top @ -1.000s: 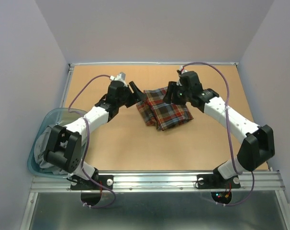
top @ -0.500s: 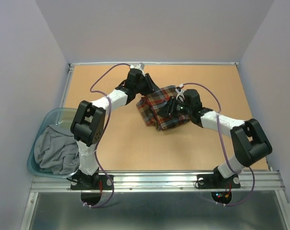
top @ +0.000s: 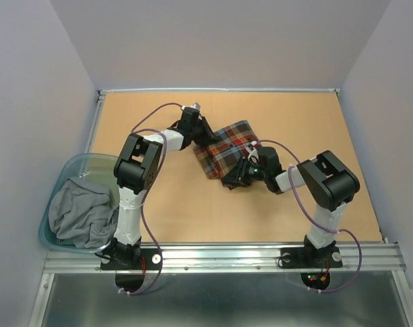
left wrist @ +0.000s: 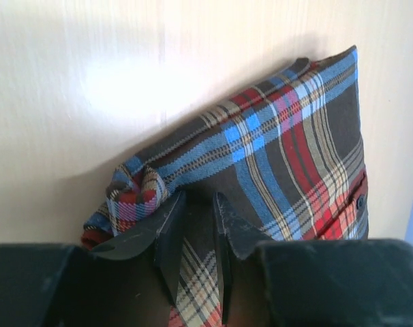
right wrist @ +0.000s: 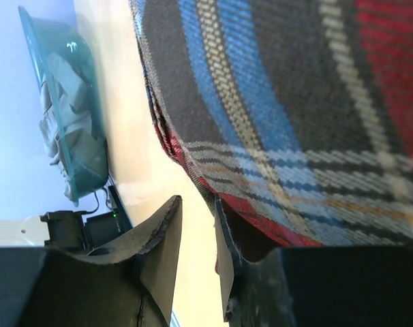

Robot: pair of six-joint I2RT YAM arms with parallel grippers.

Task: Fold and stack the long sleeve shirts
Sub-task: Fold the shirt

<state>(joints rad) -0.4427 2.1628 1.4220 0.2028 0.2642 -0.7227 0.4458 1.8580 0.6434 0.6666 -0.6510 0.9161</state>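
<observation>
Your left gripper (top: pixel 196 134) sits at the upper-left corner of the folded red, navy, brown and yellow plaid flannel shirt (top: pixel 230 146), and your right gripper (top: pixel 237 176) is down at its lower edge. You have it taken from two opposite sides, which looks like a set-up for lifting or sliding the bundle as one piece.

In the left wrist view, the left gripper (left wrist: pixel 196 235) is clenched narrowly with plaid cloth between the fingers, so I read that as a grasp on the shirt's near edge. In the right wrist view, the right gripper (right wrist: pixel 193 252) has its jaws close together right at the hem, but pale tabletop shows through the gap. I cannot tell whether it has cloth.

The shirt lies in the middle of the tan wooden table (top: pixel 295 122), slightly above centre in the top view, as a compact tilted rectangle. Several layers show along its edge (right wrist: pixel 193 170). One corner (left wrist: pixel 135 191) bunches up instead of lying flat.

At the left edge, a grey garment (top: pixel 77 214) is heaped in the translucent teal plastic tub (top: pixel 63 174), well apart from both grippers.
</observation>
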